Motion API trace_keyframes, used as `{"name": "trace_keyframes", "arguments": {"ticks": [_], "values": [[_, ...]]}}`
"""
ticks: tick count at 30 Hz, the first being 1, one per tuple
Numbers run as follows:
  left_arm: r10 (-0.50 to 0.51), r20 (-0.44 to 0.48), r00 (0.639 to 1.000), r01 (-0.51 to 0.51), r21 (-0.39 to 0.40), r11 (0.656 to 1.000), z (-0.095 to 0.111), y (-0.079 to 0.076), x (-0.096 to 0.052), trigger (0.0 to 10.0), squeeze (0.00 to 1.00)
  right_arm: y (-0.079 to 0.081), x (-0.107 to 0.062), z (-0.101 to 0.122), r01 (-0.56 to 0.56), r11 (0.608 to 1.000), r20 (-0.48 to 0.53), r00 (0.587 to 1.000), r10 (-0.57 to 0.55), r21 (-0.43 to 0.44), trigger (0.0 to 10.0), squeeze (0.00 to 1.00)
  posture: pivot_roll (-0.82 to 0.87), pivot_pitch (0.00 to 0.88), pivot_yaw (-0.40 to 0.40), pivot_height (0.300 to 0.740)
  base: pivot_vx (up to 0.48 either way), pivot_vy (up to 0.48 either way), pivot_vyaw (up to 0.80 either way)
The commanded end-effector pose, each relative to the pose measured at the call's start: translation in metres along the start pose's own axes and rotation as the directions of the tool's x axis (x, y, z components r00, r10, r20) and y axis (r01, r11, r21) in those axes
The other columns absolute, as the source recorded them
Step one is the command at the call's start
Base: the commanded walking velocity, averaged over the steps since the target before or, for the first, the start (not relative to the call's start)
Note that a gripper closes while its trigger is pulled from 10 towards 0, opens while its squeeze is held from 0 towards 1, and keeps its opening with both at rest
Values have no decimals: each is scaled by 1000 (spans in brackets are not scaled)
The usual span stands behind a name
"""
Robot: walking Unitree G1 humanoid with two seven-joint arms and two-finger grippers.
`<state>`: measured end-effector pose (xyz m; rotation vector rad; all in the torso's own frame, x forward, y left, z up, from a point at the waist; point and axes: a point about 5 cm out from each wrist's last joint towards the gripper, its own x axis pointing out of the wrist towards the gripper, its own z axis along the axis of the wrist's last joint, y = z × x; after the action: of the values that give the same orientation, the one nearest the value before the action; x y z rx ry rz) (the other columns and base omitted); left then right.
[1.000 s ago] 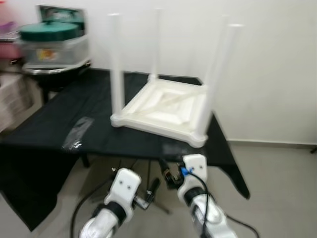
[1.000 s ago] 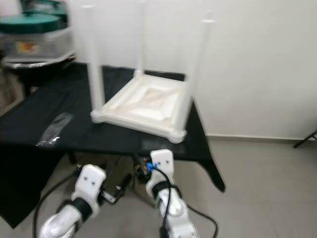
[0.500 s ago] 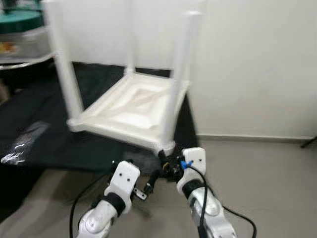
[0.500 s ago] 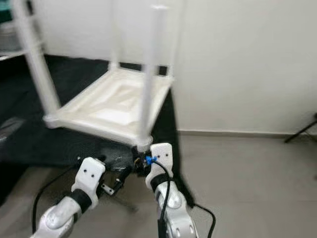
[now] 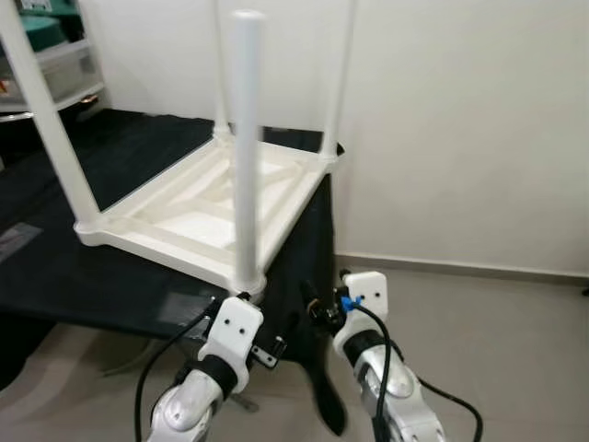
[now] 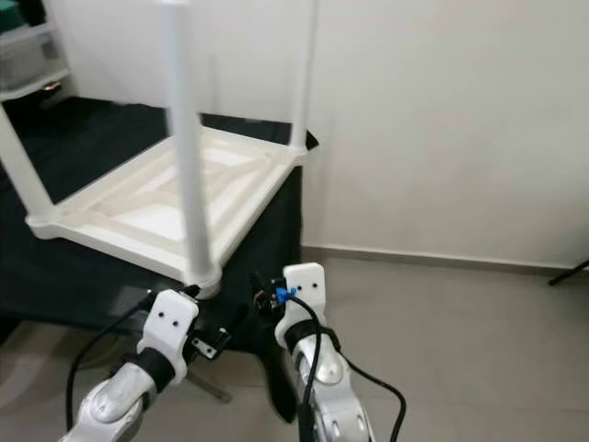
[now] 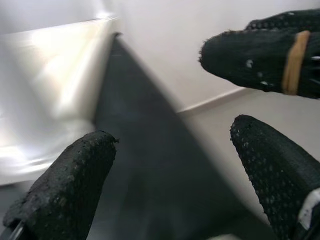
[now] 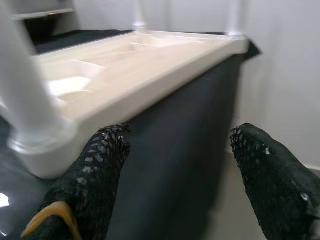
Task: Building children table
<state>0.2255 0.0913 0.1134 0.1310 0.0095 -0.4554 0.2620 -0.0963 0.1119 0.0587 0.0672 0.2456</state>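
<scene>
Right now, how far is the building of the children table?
All four legs stand up from the white table, which lies upside down on the black cloth. Nothing is in hand: the left gripper and right gripper are open, low by its near corner. Turning it upright appears to be left.

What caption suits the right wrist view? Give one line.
Open right end effector facing the corner of an upturned white children's table resting on a black-draped table.

No readable text, labels, brands or numbers anywhere; a small coloured sticker at upper left is too blurred.
</scene>
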Motion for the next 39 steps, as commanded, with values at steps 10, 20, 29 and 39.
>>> {"name": "trace_keyframes", "arguments": {"ticks": [10,20,29,39], "values": [[-15,10,1000,15,30,999,2,-2,0,10000,0,1,-1,3,-11,1000,27,1000,11,-5,10000,0,62,0,-68,740,24,-457,0],[-19,7,1000,19,34,999,1,-3,0,10000,0,2,-1,4,-22,1000,33,999,22,-19,10000,0,61,0,-66,740,262,-398,720],[-24,5,1000,24,37,999,0,-3,0,10000,0,3,-2,3,-27,999,34,999,27,-24,10000,0,62,0,-68,740,352,-322,800],[-27,2,1000,27,39,999,-1,-4,-1,10000,0,4,-2,2,-33,999,31,999,34,-25,10000,0,61,0,-64,740,370,-303,800]]}}
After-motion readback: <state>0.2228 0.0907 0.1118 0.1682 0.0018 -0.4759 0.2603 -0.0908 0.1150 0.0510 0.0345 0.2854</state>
